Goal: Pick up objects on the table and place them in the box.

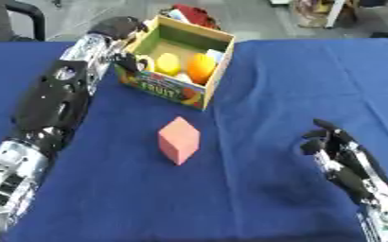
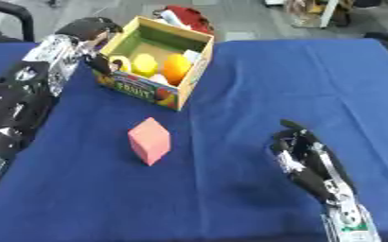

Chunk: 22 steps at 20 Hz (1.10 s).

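Looking down on the dark blue cloth-covered table (image 1: 280, 85), we see our black and silver left hand (image 1: 114, 27) reaching to the near left corner of the open cardboard box with the green inside and printed fruit label (image 1: 166, 89). Its fingers curl over the box's left wall, and its thumb (image 1: 134, 62) seems to press on that wall near the front corner, though we cannot tell how fully the fingers close on it. Just beyond those fingers, inside the box, lie a yellow rounded fruit (image 1: 167, 63) and an orange rounded fruit (image 1: 200, 67), side by side and touching or nearly so; a pale thing shows at the box's right inner wall, too small for us to make out.

Our black right hand (image 2: 305, 158) hovers above the cloth at the lower right, fingers relaxed, slightly bent and pointing away from us, holding nothing. Well to the left of those fingers, between them and our left forearm, a pink foam-like cube (image 1: 178, 140) stands tilted on the cloth, apart from both hands and nearer us than the box.
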Available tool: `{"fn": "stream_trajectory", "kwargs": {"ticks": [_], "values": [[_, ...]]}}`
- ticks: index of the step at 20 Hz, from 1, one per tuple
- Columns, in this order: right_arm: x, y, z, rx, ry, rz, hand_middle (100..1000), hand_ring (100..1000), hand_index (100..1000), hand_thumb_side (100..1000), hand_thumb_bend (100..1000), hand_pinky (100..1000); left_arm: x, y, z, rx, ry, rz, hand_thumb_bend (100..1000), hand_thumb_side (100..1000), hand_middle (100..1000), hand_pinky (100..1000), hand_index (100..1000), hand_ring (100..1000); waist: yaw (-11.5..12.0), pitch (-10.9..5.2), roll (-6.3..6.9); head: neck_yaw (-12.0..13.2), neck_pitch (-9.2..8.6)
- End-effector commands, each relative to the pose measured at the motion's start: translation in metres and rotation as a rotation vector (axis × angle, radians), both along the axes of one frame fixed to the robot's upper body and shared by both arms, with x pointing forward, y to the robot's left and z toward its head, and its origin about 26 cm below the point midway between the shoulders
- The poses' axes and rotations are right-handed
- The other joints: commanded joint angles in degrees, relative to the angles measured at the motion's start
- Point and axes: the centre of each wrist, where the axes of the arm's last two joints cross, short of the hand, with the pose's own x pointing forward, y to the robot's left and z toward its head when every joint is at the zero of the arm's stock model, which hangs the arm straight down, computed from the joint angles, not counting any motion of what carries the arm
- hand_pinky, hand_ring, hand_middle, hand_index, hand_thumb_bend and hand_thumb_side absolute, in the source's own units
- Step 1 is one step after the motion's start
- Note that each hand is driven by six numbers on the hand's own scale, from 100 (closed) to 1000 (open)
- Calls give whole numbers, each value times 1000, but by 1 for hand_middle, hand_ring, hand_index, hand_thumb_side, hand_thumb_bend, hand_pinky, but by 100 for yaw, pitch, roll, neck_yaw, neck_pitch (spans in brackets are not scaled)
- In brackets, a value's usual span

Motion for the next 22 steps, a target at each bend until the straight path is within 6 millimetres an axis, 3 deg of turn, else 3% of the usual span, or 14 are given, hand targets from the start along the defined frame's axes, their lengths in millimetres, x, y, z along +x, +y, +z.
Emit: {"fn": "stream_trajectory", "kwargs": {"ticks": [1,3,5,11,12,13,14,22], "values": [[3,-1,8,3,-26,0,661,635,894,388,100,646,-7,7,41,-5,-120,-53,327,182,643,743,801,609,19,-102,-81,-21,-70],[3,-2,8,2,-26,-2,661,635,894,388,100,646,-14,7,59,3,-150,-140,297,176,595,735,767,582,43,-105,-72,-37,-56],[3,-3,8,0,-26,-5,661,635,894,389,100,646,-24,8,75,23,-147,-243,302,179,605,744,773,594,65,-107,-60,-57,-45],[3,-5,9,-5,-31,-9,662,635,894,391,100,646,-61,6,102,210,-24,-493,408,207,663,770,800,665,97,-118,-21,-123,-25],[3,-5,9,-6,-31,-9,661,635,894,392,100,646,-66,4,104,240,0,-515,463,220,697,789,823,709,96,-118,-18,-126,-27],[3,-5,9,-6,-33,-10,661,635,894,392,100,646,-72,2,103,282,29,-541,681,197,710,796,830,725,95,-116,-16,-130,-31],[3,-5,10,-6,-34,-10,662,635,894,392,100,646,-77,1,101,317,67,-566,473,225,721,801,836,737,93,-115,-15,-135,-34],[4,-5,12,-8,-41,-4,662,635,894,394,100,646,-96,-12,76,448,346,-724,511,224,765,814,862,765,93,-114,-11,-107,-26]]}}
